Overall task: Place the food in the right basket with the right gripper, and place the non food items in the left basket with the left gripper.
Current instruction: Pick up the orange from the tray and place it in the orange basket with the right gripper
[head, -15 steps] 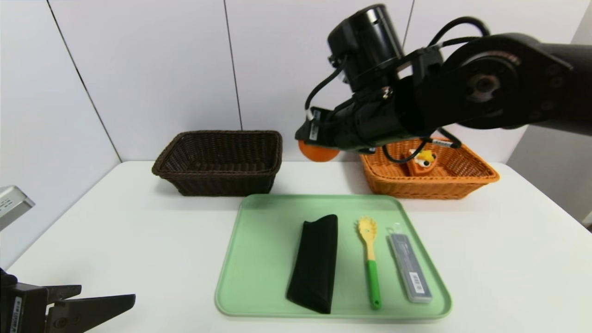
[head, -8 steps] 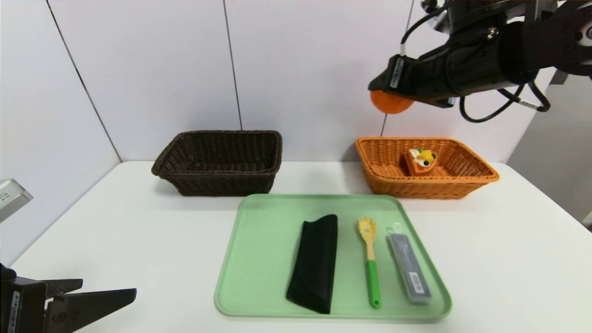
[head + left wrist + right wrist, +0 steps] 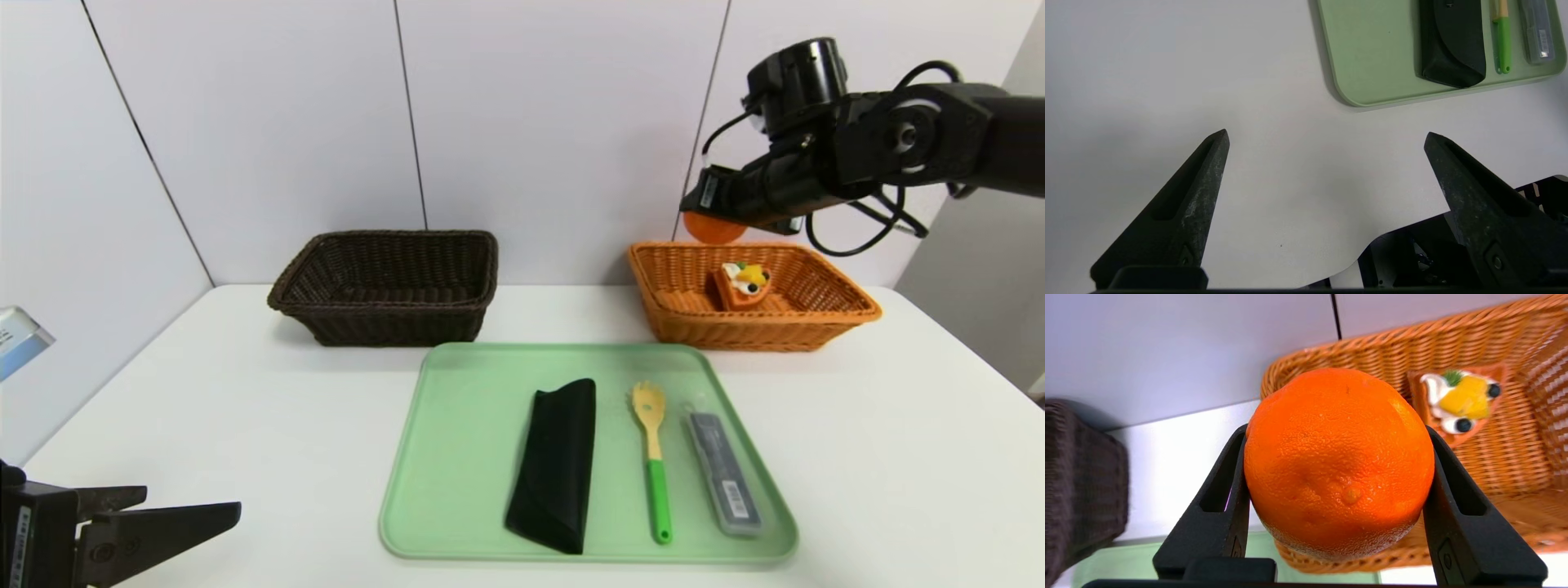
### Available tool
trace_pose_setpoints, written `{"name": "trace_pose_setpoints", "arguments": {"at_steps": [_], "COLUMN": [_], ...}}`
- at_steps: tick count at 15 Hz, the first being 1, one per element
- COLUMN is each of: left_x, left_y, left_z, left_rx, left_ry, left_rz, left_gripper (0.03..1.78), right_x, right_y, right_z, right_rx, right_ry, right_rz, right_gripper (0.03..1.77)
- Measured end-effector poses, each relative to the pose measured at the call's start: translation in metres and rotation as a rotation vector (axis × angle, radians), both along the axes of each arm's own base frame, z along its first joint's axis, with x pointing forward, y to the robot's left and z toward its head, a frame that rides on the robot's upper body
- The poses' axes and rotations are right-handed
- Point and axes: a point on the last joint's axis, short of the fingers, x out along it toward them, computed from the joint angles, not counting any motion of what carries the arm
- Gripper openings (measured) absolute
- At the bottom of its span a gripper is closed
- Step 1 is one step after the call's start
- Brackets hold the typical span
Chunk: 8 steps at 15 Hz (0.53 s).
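Right gripper (image 3: 709, 214): we are seeing it holding the orange (image 3: 1338, 462) tight between its two fingers, in the air above the back left corner of the orange basket (image 3: 849, 314).
Orange basket: a cake piece (image 3: 741, 284) is lying inside.
Left gripper (image 3: 1326, 139): it is waiting wide open, low over the table (image 3: 204, 425), near the front left corner.
Tray (image 3: 457, 457): a black pouch (image 3: 557, 464), a spatula (image 3: 653, 457) and a grey case (image 3: 723, 474) are lying side by side.
Brown basket (image 3: 388, 286): standing behind the tray, to the left.
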Motion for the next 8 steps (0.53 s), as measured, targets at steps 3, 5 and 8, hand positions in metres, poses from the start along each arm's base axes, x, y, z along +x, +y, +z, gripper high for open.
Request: {"name": "trace_pose_setpoints", "arguments": {"at_steps": [3,5,8], "left_x": [0.000,0.000,0.002], "left_y": [0.000,0.000,-0.001], "left_z": [-0.001,-0.002,-0.003], "left_rx": [0.001,0.005,0.008], "left_ry": [0.005,0.010,0.015], "left_rz": [0.000,0.000,0.001], "left_gripper": [1.69,1.69,1.69], "right_x": [0.027,0.039,0.049], "right_y": [0.001,0.003,0.004], "right_z": [-0.037,-0.060,-0.084], "right_rx": [-0.008,-0.019,-0.033], "right_ry": [0.050,0.098,0.145], "right_rz": [-0.020,-0.027,-0.032], "right_gripper": [1.13,1.13,1.13]}}
